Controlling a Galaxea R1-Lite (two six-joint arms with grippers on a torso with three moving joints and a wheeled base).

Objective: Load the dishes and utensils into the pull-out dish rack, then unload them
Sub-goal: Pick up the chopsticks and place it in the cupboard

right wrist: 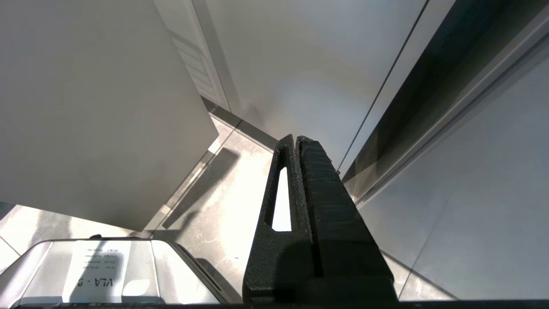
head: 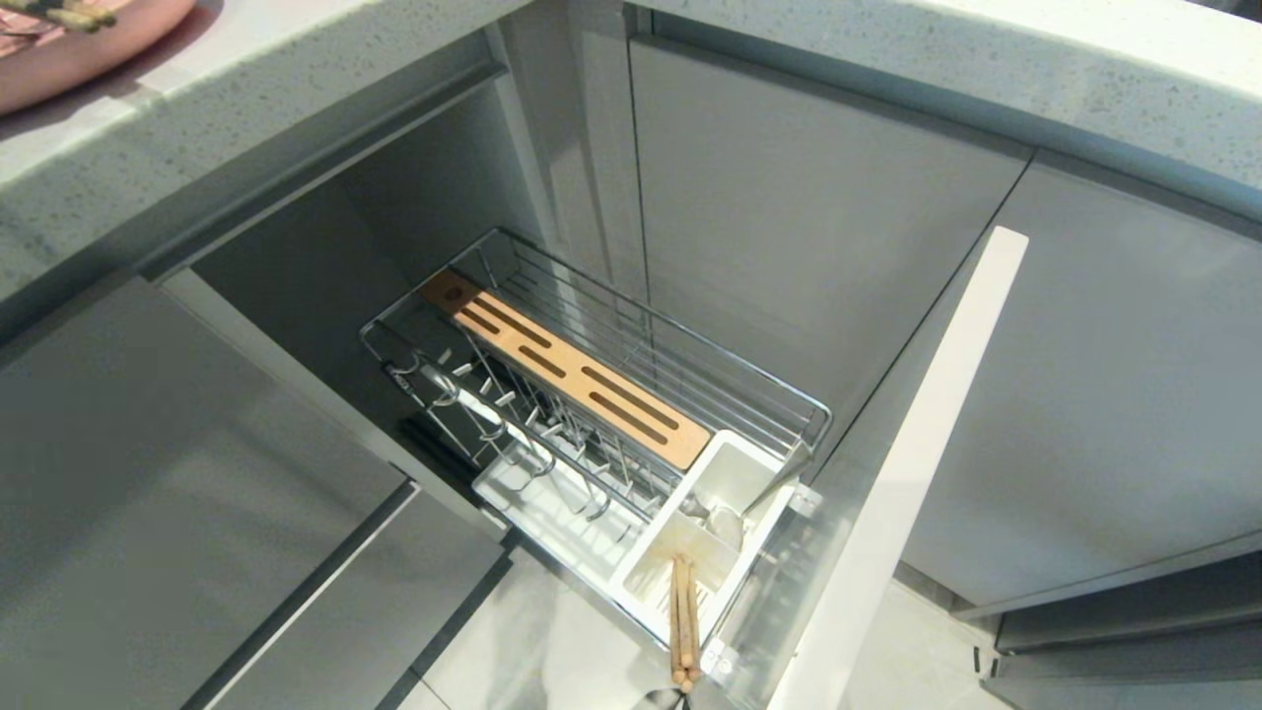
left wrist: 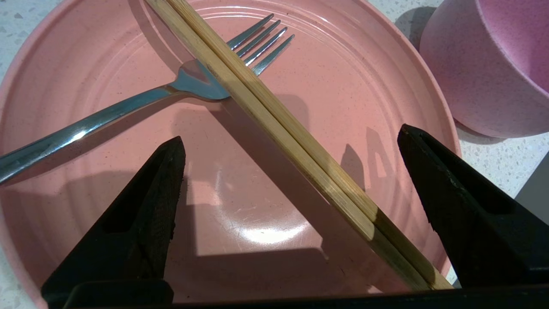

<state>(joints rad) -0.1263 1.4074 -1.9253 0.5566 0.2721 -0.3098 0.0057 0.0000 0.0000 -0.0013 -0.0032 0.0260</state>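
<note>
Currently left tool (left wrist: pixel 291 146) hung wide open over the light wooden chopsticks (left wrist: pixel 283 124) lying across the silver metal fork (left wrist: pixel 128 107) on the flat pink plate (left wrist: pixel 364 86). Risk: closing snags both. Right tool (right wrist: pixel 298 141) was pinched closed, parked.

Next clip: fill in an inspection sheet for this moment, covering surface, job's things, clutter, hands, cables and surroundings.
Surface: speckled pale countertop, mostly bare.
Job's things: pink plate on the countertop, with a fork and a pair of chopsticks crossed on it; pink bowl beside the plate. Dish rack pulled out; another chopstick pair stands in its white utensil box.
Clutter: nothing seen.
Hands: left hand open above the plate, holding nothing; right hand shut, parked low over the floor.
Cables: nothing seen.
Surroundings: grey cabinet fronts, tiled floor.
</note>
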